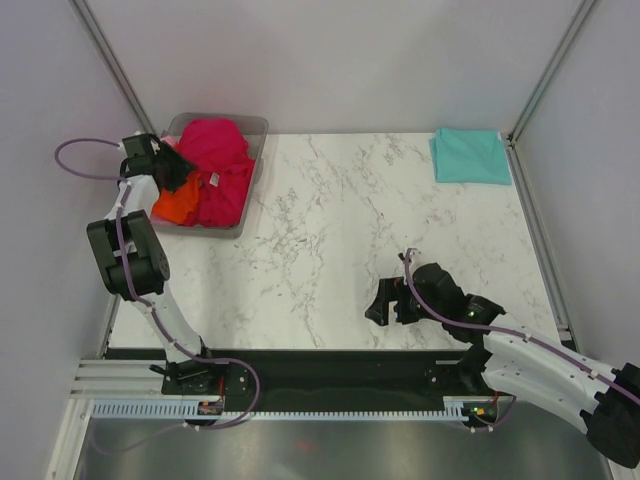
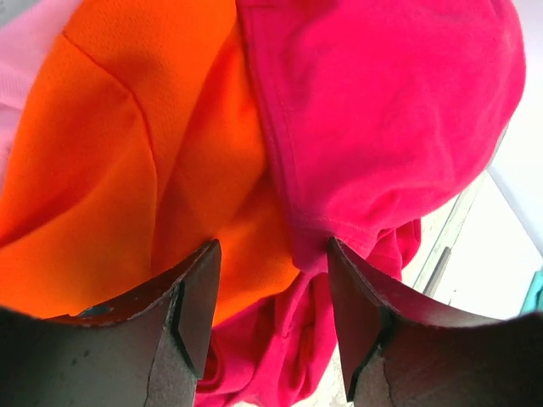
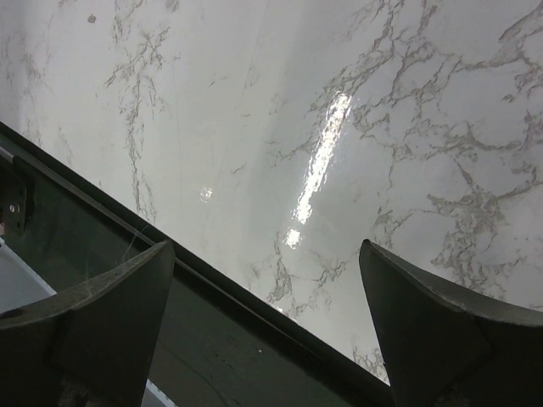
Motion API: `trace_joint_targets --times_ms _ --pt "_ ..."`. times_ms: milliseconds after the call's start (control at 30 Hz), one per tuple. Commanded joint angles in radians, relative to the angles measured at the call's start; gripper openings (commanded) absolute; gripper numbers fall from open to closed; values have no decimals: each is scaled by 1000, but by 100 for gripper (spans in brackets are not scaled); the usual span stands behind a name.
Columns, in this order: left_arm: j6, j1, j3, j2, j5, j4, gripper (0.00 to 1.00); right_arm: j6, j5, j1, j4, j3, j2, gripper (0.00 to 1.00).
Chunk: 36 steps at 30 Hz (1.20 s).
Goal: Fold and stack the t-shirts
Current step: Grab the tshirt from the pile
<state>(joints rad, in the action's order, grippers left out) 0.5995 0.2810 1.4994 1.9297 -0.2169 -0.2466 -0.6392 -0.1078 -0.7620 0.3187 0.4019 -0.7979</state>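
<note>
A crimson-magenta t-shirt (image 1: 220, 165) lies heaped in a grey bin (image 1: 256, 130) at the far left, with an orange t-shirt (image 1: 175, 207) beside it. In the left wrist view the orange shirt (image 2: 127, 161) and crimson shirt (image 2: 382, 119) fill the frame, with a strip of pale pink cloth (image 2: 21, 59) at the far left. My left gripper (image 2: 271, 314) is open just above where the two shirts meet, holding nothing. A teal t-shirt (image 1: 470, 155) lies folded square at the far right corner. My right gripper (image 3: 267, 331) is open and empty over the table's near edge.
The white marble table (image 1: 350, 230) runs between the bin and the teal shirt. A dark rail (image 3: 212, 331) borders the near edge under my right gripper. Metal frame posts (image 1: 545, 70) and white walls stand at the back corners.
</note>
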Motion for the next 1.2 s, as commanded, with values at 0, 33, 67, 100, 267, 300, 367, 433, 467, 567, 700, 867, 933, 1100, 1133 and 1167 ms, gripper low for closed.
trace_joint_targets --times_ms 0,33,67,100,267,300,367,433,467,567,700,867,933,1100,1133,1167 --pt "45 0 1 15 -84 125 60 9 13 -5 -30 -9 11 98" --pt "51 0 2 17 -84 132 59 6 14 -7 -32 -15 15 98" --pt "54 0 7 21 -85 136 59 3 14 -5 -35 -20 16 98" --pt "54 -2 12 23 -84 142 59 3 14 -5 -35 -24 16 98" --pt "54 -3 64 46 -81 141 55 1 11 -5 -49 -41 2 98" --pt "57 -3 76 55 -85 139 53 3 11 -7 -50 -41 0 98" --pt "63 -2 105 66 -96 133 46 4 11 -5 -56 -41 -9 98" --pt "71 -3 122 78 -99 133 31 4 13 -5 -61 -40 -20 98" --pt "74 -3 131 78 -96 133 27 6 14 -7 -64 -40 -24 98" --pt "85 -5 151 66 -90 129 11 6 13 -5 -70 -41 -32 98" --pt "62 -8 212 51 -73 69 10 7 11 -5 -70 -40 -37 98" --pt "19 -8 246 48 -88 29 27 10 13 -5 -75 -40 -37 98" --pt "16 -8 237 45 -101 21 35 9 13 -5 -75 -40 -37 98" --pt "14 -11 188 28 -121 27 42 12 11 -7 -76 -43 -30 98" --pt "13 -11 174 28 -121 35 42 12 11 -5 -78 -40 -30 98" --pt "11 -9 171 28 -131 36 43 10 11 -5 -75 -41 -30 98"
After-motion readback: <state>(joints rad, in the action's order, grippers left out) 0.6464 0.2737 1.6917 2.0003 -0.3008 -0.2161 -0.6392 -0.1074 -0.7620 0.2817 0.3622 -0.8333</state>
